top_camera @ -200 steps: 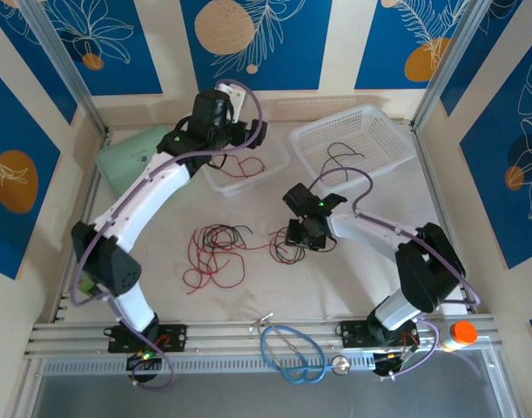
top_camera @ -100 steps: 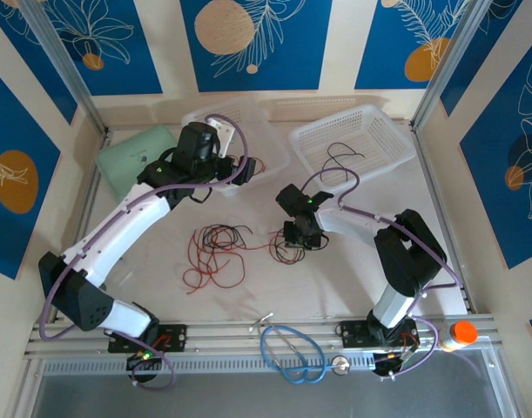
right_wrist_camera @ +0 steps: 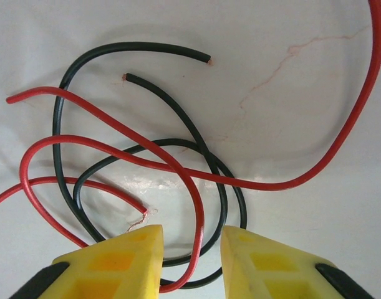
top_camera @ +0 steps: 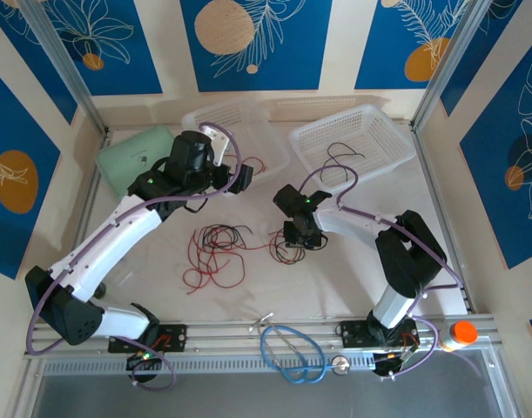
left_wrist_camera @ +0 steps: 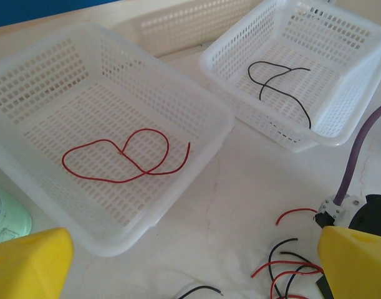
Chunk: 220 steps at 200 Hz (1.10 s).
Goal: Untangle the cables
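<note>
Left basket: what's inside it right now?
One loose red cable lies on the floor of the left basket; nothing else there. From above, the left arm covers its near part.

walls: blue wall panels printed with white leaves and orange circles [top_camera: 257, 43] | corners: slanted aluminium posts [top_camera: 61, 65] | surface: white faintly veined tabletop [top_camera: 335, 287] | near edge: slotted aluminium rails [top_camera: 231, 340] | light: even
</note>
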{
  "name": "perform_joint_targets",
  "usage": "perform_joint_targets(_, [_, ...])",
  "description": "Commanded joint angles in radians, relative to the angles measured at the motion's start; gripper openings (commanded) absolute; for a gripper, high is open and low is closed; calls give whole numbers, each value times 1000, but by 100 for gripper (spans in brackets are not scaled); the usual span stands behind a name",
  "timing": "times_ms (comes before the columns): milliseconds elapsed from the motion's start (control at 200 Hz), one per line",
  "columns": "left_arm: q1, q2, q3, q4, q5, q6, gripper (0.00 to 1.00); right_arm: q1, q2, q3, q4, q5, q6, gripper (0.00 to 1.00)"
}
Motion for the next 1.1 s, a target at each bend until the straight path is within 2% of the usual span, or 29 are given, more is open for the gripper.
perform_joint_targets(0, [-11,-21,-1,-1,18,-16,100,1,30,-6,9,9,-4,28])
perform_joint_targets(205, [-21,-30,9,-14,25,-15,100,-2,57,4,27,17,-12,22])
perform_joint_targets(315, [-40,-36,11,-28,26,-13,100,-1,32,3,31,24,-7,0])
perform_joint_targets(475, [-110,-49,-24,-31,57,38,93,1,-151,24,-24,27,-24,0])
perform_joint_targets(590, [-197,-82,-145,80,101,123,89,-13,-340,78,-91,4,-84,0])
perform_joint_targets(760, [-298,-133,-341,342,195,223,90,-155,-515,110,-131,-274,-186,0])
perform_joint_targets(890, [-316,-142,-415,460,173,242,92,-271,-592,140,-151,-433,-214,0])
perform_joint_targets(1095, [-321,-146,-534,584,147,239,100,-408,-641,218,-151,-613,-170,0])
